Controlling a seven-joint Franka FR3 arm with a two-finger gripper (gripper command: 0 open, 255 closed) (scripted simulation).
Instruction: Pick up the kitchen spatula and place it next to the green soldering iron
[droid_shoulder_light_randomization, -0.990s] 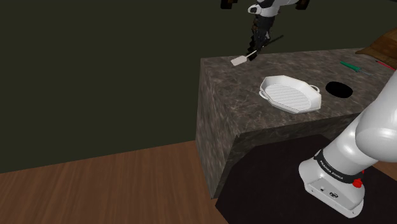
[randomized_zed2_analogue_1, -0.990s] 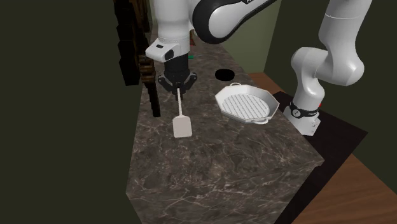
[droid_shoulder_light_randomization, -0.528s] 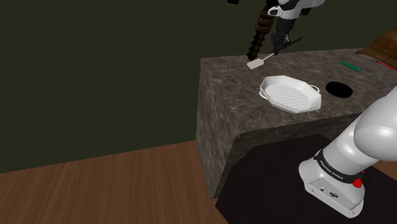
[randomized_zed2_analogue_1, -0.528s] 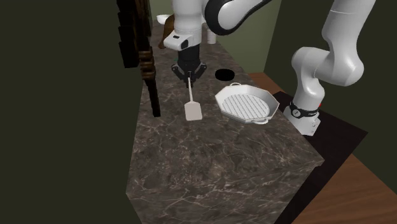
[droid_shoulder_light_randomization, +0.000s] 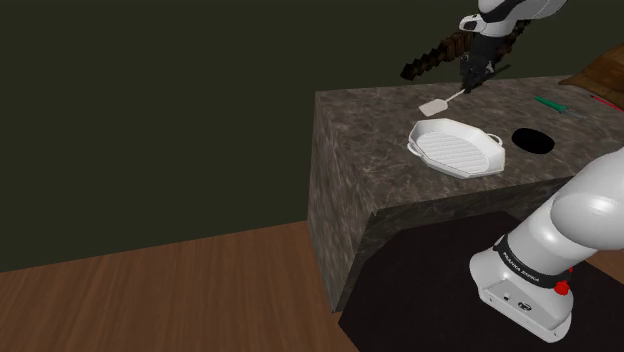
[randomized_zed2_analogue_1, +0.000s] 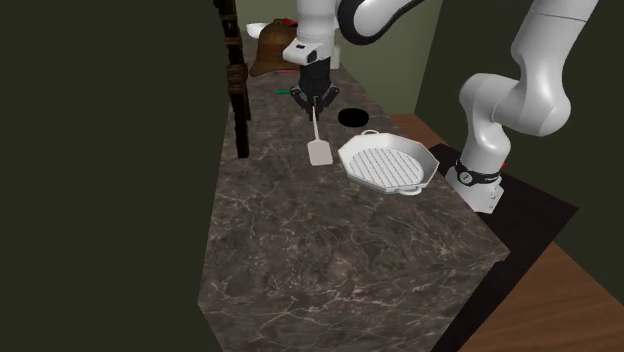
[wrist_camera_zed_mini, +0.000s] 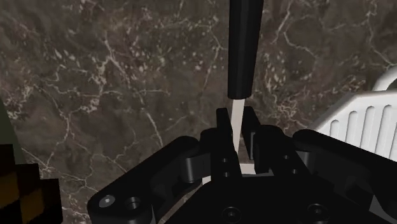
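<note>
My gripper (droid_shoulder_light_randomization: 468, 80) clamps the spatula (droid_shoulder_light_randomization: 434, 106) by its shank, blade low beside the grill pan (droid_shoulder_light_randomization: 455, 148), upper right. I should carry it level toward what looks like the green soldering iron (droid_shoulder_light_randomization: 548, 102), further right.

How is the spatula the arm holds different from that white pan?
The spatula is slim with a small flat blade; the pan is wide, eight-sided and ribbed. The spatula hangs slanted, clasped in the gripper; the pan lies flat on the counter, untouched. The spatula has a black grip; the pan is all white. Both are mostly white.
</note>
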